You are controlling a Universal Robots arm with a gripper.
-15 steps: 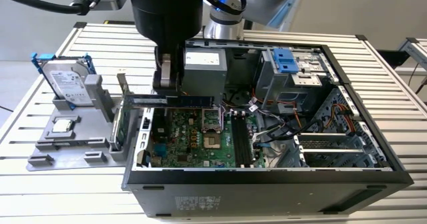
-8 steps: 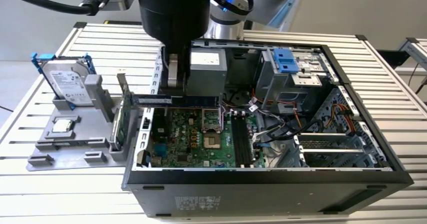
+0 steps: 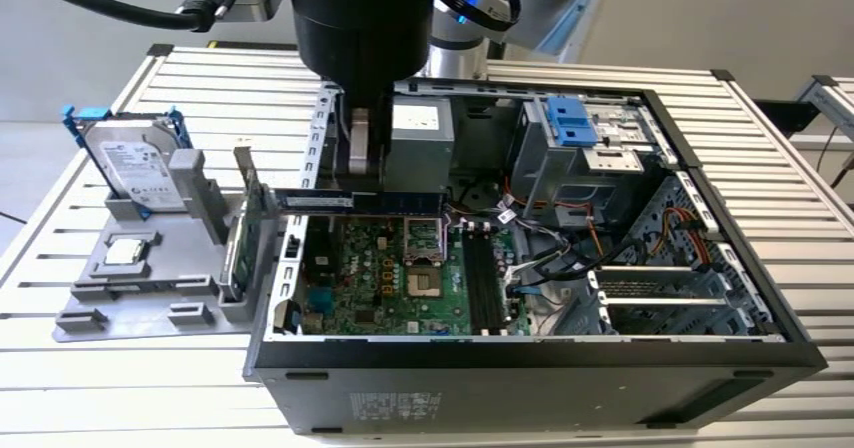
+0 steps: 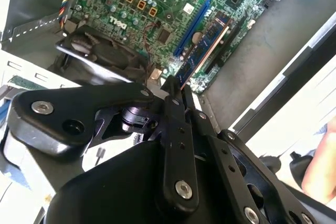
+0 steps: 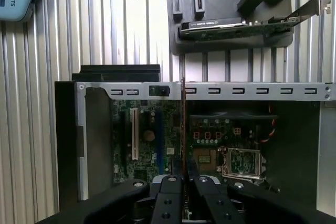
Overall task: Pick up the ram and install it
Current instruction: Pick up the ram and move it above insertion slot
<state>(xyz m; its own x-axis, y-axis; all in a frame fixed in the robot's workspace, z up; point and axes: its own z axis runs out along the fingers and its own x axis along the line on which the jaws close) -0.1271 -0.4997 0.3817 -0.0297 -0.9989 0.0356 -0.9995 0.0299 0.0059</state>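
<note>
The ram [image 3: 320, 201] is gripped by the gripper [image 3: 376, 173], whose jaws are closed almost completely, with only the thin board between them. In the first wrist view, the ram [image 5: 182, 129] is seen edge-on as a narrow line running out from between the black fingers [image 5: 170, 192], which press on its two flat faces. In the exterior view the stick is held level and lengthwise above the motherboard [image 3: 387, 273] of the open computer case [image 3: 534, 368], clear of the board and seated in no slot. One end reaches over the case wall on the exterior view's left, near the expansion card [image 3: 244, 218] that is stood in a grey holder [image 3: 147, 288] beside the hard drive [image 3: 134, 163].
</note>
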